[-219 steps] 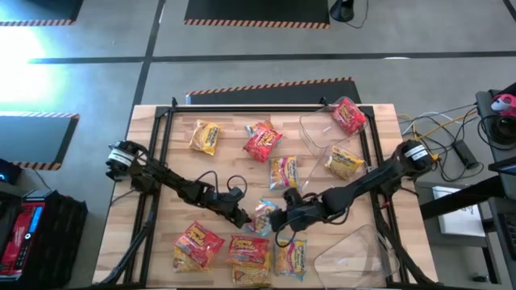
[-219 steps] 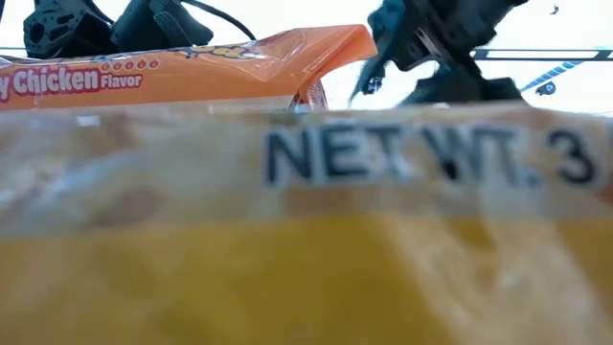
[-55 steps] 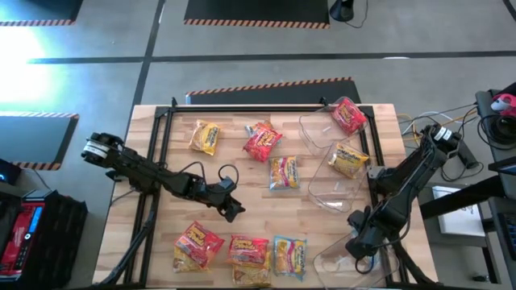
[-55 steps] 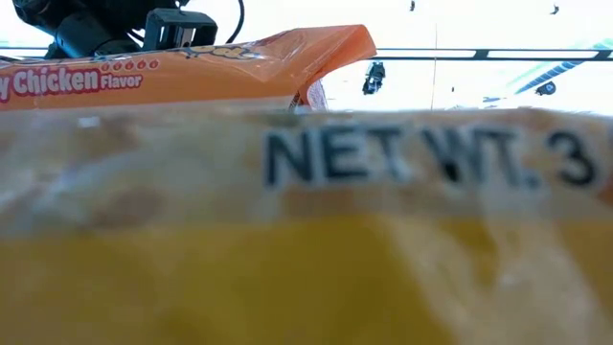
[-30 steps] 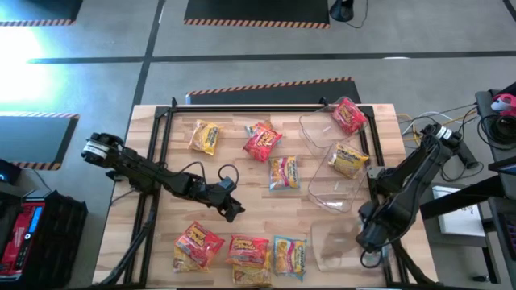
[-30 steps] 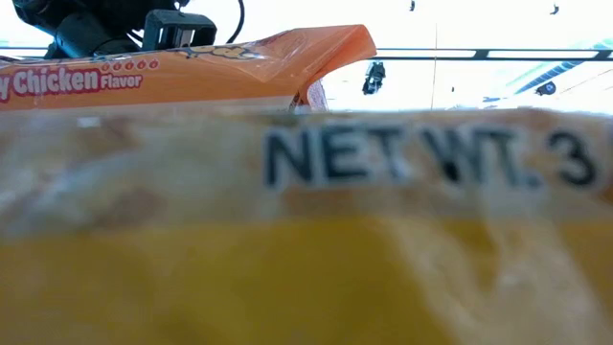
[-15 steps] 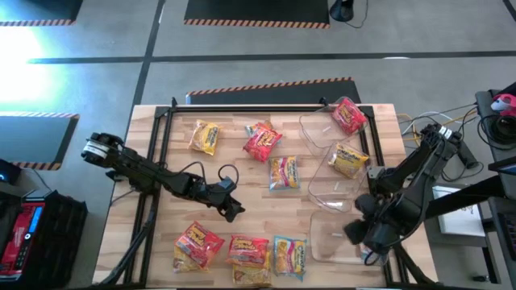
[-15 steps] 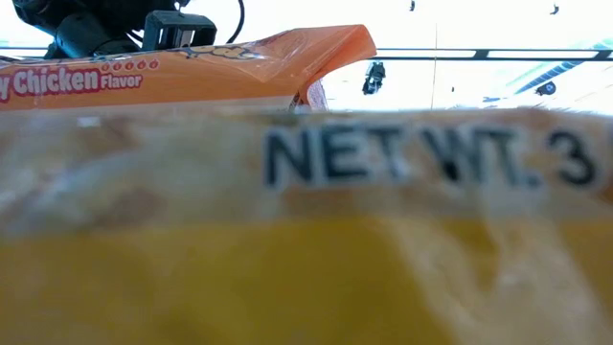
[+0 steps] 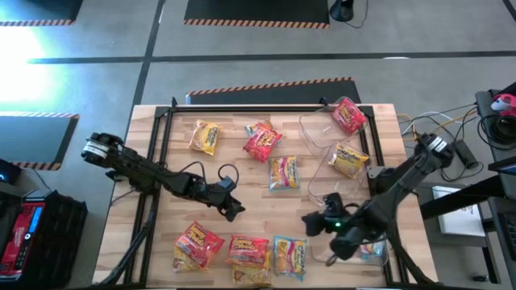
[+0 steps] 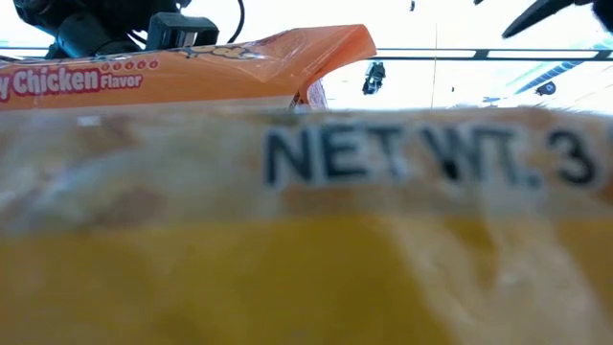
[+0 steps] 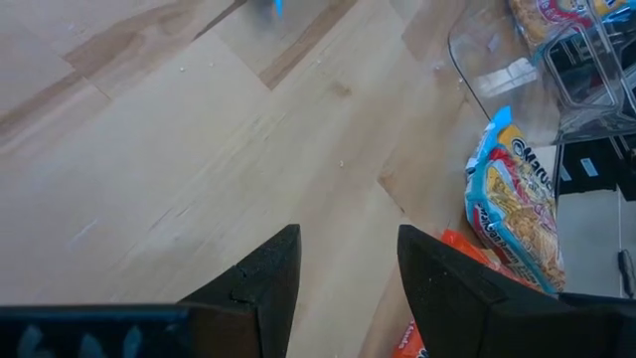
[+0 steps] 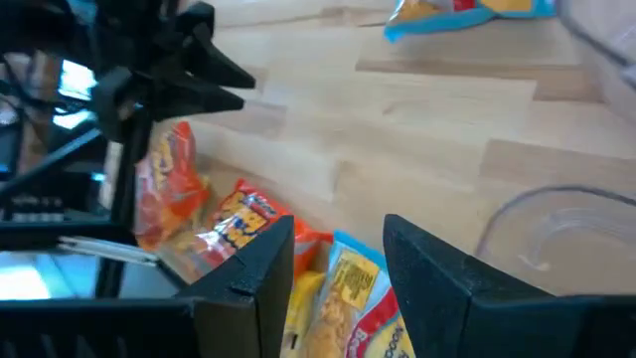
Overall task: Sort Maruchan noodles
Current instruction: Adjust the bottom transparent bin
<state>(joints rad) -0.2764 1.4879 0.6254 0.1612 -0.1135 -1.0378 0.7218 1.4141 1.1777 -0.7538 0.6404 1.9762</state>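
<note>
Noodles lie scattered over your wooden table (image 9: 161, 161) in the high view. A yellow packet (image 9: 204, 137) sits upper left of centre, a red packet (image 9: 262, 142) beside it, and a blue-and-yellow packet (image 9: 283, 172) just below that. Five more line the bottom edge: two red ones, each on top of a yellow one, and a blue one (image 9: 290, 258).

At upper right, a clear tub (image 9: 310, 129) holds a second red packet (image 9: 348, 114). The tub below it (image 9: 316, 184) holds a second yellow packet (image 9: 345, 161). A pale blue (image 9: 372, 252) noodle packet shows at lower right, half hidden by the right arm.

Your left gripper (image 9: 234, 209) hangs over bare wood at centre-left, above the bottom row. In its wrist view its pincer (image 11: 346, 239) stands open and empty, with only wood between the fingers.

Your right gripper (image 9: 313, 219) reaches in from the right edge to the lower middle, just above and right of the blue packet. Its pincer (image 12: 338, 227) is also open and empty.

In the low view, a yellow wrapper (image 10: 306, 268) printed "NET WT. 3" presses against the lens, with an orange "Chicken Flavor" wrapper (image 10: 192, 67) behind it.
</note>
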